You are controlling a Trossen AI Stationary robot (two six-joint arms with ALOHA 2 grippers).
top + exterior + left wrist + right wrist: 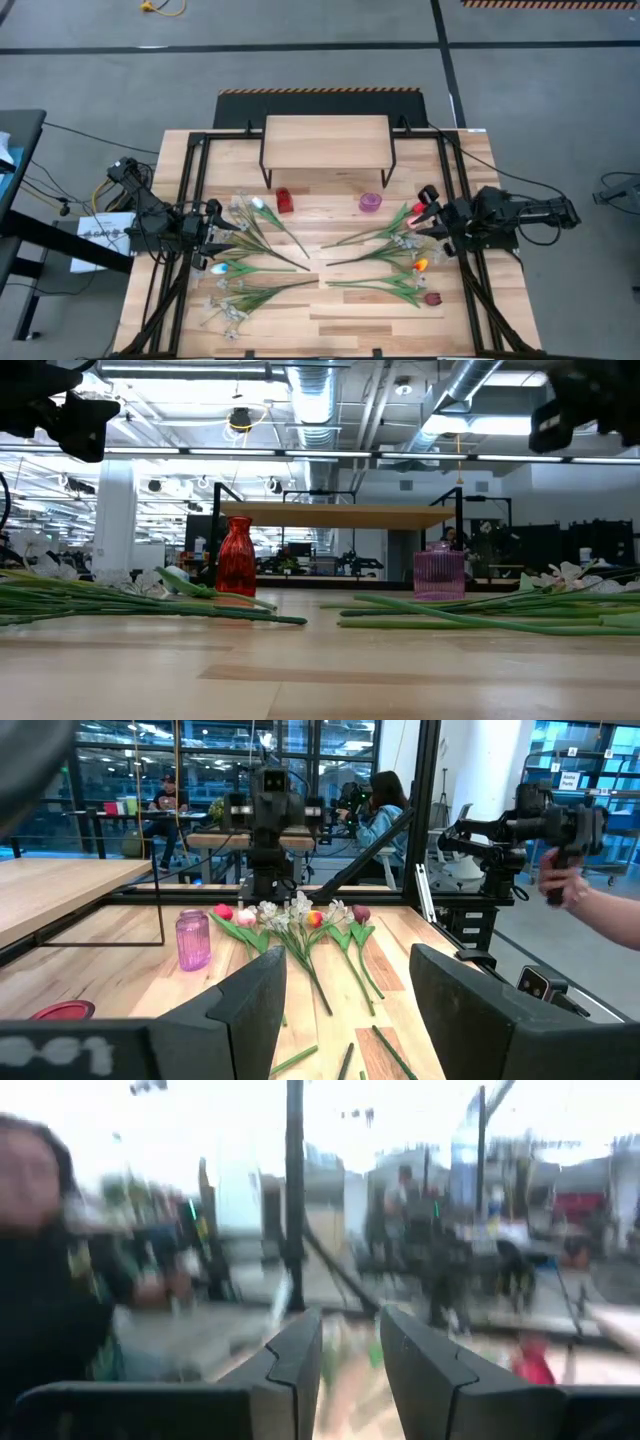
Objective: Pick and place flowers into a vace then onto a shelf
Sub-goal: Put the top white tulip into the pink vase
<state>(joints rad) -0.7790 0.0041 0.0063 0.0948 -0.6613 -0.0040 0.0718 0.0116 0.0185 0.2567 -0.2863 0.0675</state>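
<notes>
Long green-stemmed flowers lie flat on the slatted tabletop in two groups: white sprays and tulips at the left (pixel 250 245), and red, orange and dark tulips at the right (pixel 395 255). A red vase (pixel 284 200) and a purple vase (pixel 371 203) stand upright in front of the shelf (pixel 325 140), a light-wood board on dark legs at the far side. My left gripper (pixel 212 238) is open and level beside the left flowers, touching nothing. My right gripper (pixel 428 212) hovers by the right tulip heads with a narrow empty gap between its fingers (pixel 300 1355).
Dark frame rails (pixel 190 200) run along both sides of the table. A person (pixel 385 810) sits beyond the table, and a person's hand (pixel 590 900) shows off to one side. Bare wood (pixel 330 330) lies near the front edge.
</notes>
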